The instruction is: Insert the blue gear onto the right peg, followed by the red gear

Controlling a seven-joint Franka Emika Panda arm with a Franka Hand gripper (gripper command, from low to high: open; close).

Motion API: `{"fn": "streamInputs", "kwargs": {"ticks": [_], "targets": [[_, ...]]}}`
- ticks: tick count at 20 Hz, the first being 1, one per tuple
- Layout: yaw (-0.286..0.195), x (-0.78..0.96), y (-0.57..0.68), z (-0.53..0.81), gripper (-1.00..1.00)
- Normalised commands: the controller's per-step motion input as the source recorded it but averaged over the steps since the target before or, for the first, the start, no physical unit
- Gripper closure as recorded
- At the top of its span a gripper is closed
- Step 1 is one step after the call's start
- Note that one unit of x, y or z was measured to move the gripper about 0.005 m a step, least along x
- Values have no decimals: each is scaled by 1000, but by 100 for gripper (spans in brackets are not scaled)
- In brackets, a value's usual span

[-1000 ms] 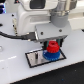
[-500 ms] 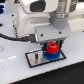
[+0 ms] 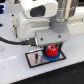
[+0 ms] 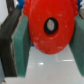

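The red gear (image 3: pixel 50 49) sits between the two fingers of my gripper (image 3: pixel 50 50), which is shut on it. Right under it lies the wider blue gear (image 3: pixel 50 55), resting on the exterior view's right end of the grey black-framed plate (image 3: pixel 34 59). Both gears cover the right peg, so it is hidden. In the wrist view the red gear (image 4: pixel 40 40) fills the middle with its dark centre hole facing the camera, a teal finger pad (image 4: pixel 21 47) pressing each side. Bits of the blue gear (image 4: pixel 19 3) peek out behind it.
The white arm body (image 3: pixel 35 22) looms over the plate from behind. A dark cable (image 3: pixel 10 41) runs across the white table (image 3: pixel 70 70) at the exterior view's left.
The gripper with the red gear looks slightly lower, closer to the blue gear. Nothing else has moved.
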Motion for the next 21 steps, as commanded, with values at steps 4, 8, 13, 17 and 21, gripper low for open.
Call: {"fn": "streamInputs", "kwargs": {"ticks": [4, 8, 13, 17, 21], "targets": [[0, -19, 75, -3, -100], [0, 38, 18, -88, -100], [0, 7, 78, 509, -100], [0, 7, 111, 763, -100], [0, -51, 180, 654, -100]]}}
